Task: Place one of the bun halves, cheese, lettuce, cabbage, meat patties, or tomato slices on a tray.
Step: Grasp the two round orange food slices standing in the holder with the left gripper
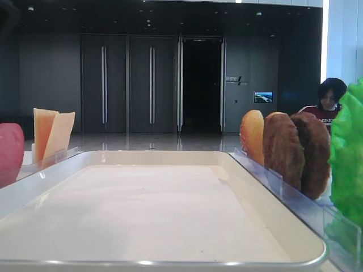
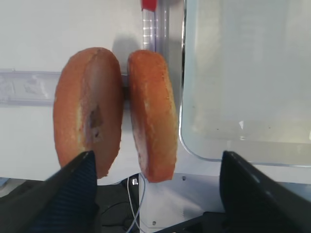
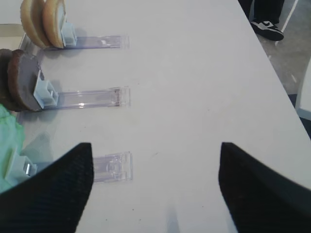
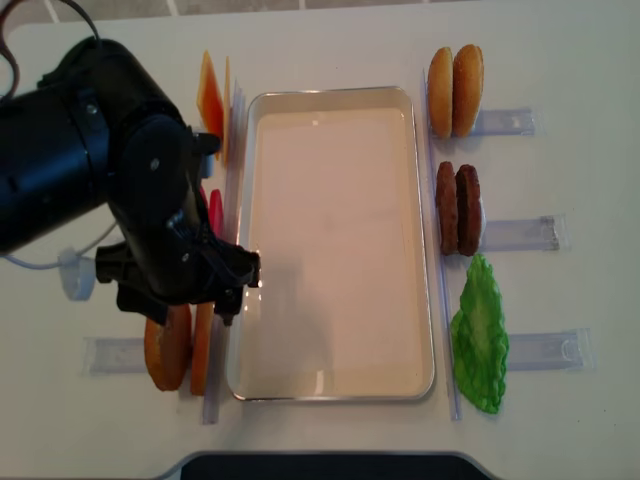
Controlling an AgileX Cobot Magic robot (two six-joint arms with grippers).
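Note:
The off-white tray (image 4: 335, 380) lies mid-table with nothing on it. My left gripper (image 2: 155, 194) is open, and two upright orange-tan bun halves (image 2: 116, 121) stand just ahead of its fingers, beside the tray's corner (image 2: 187, 141). From above, the left arm (image 4: 120, 180) covers that gripper, with the same bun halves (image 4: 180, 350) below it. My right gripper (image 3: 155, 184) is open over bare table and holds nothing. Left of the tray stand cheese (image 4: 212, 100) and a tomato slice (image 4: 215, 215). To its right are two more bun halves (image 4: 455, 90), the meat patties (image 4: 458, 208) and lettuce (image 4: 480, 335).
Clear plastic holders (image 3: 92, 98) stick out sideways from the food rows on both sides of the tray. The table's right edge (image 3: 272, 73) drops to the floor, where a person's shoe (image 3: 267, 29) shows. A person (image 1: 329, 102) sits in the background.

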